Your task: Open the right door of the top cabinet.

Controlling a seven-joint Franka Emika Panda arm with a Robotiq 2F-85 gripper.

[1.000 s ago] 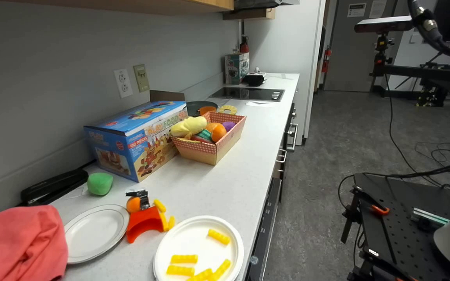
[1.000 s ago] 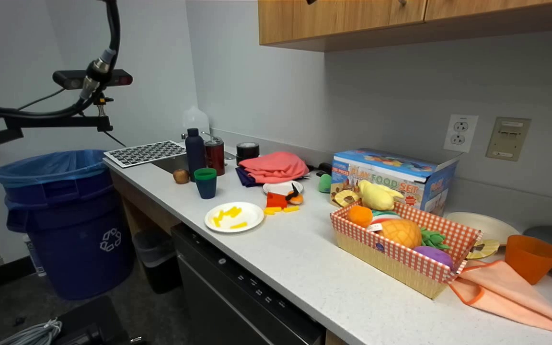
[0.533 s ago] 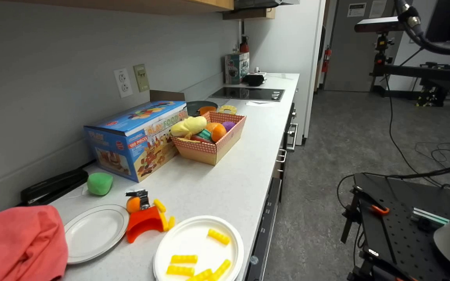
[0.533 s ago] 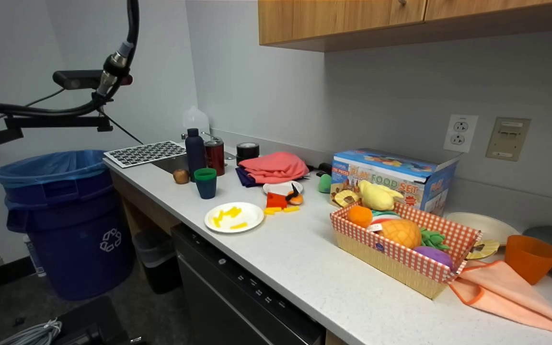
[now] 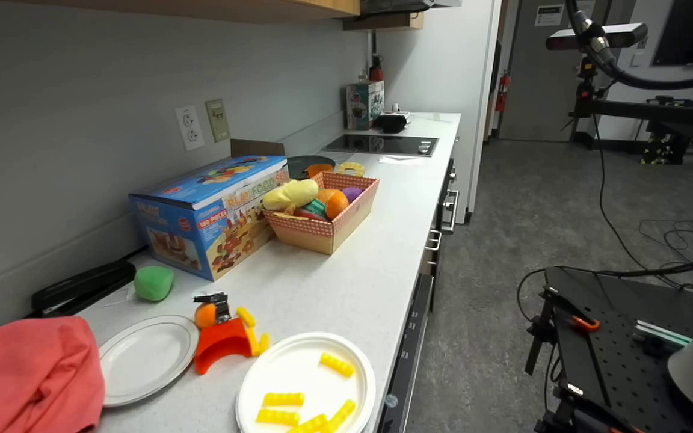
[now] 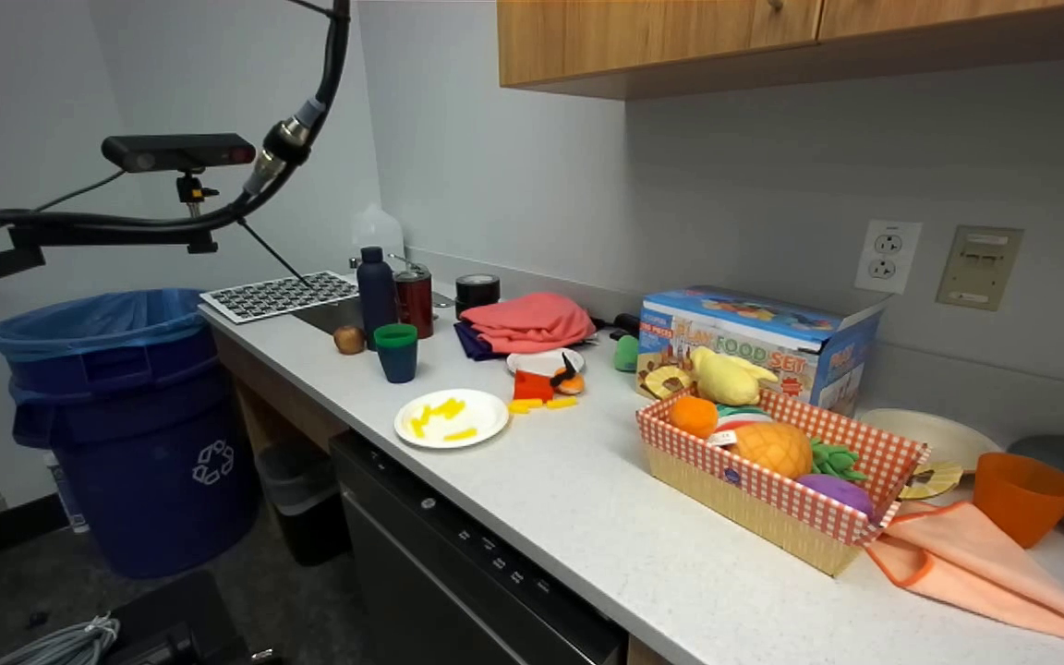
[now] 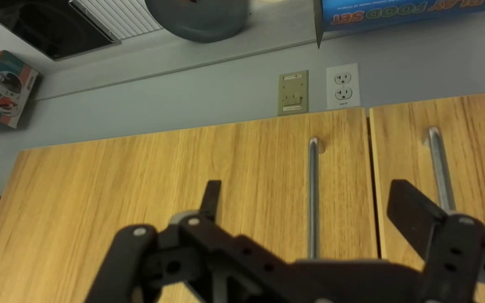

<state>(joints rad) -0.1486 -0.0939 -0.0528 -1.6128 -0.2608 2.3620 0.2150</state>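
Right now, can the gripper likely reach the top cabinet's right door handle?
Likely yes: in the wrist view the gripper is open, that handle shows between its fingers, and nothing visible blocks it; depth is unclear.

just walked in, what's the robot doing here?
Looks like it's about to open the right door of the top cabinet. The gripper is open in front of the doors; in the wrist view, which is upside down, that door's handle shows between its fingers. Nothing is gripped, and I can't tell whether the handle is touched. The right door looks shut, so the opening itself isn't done yet.
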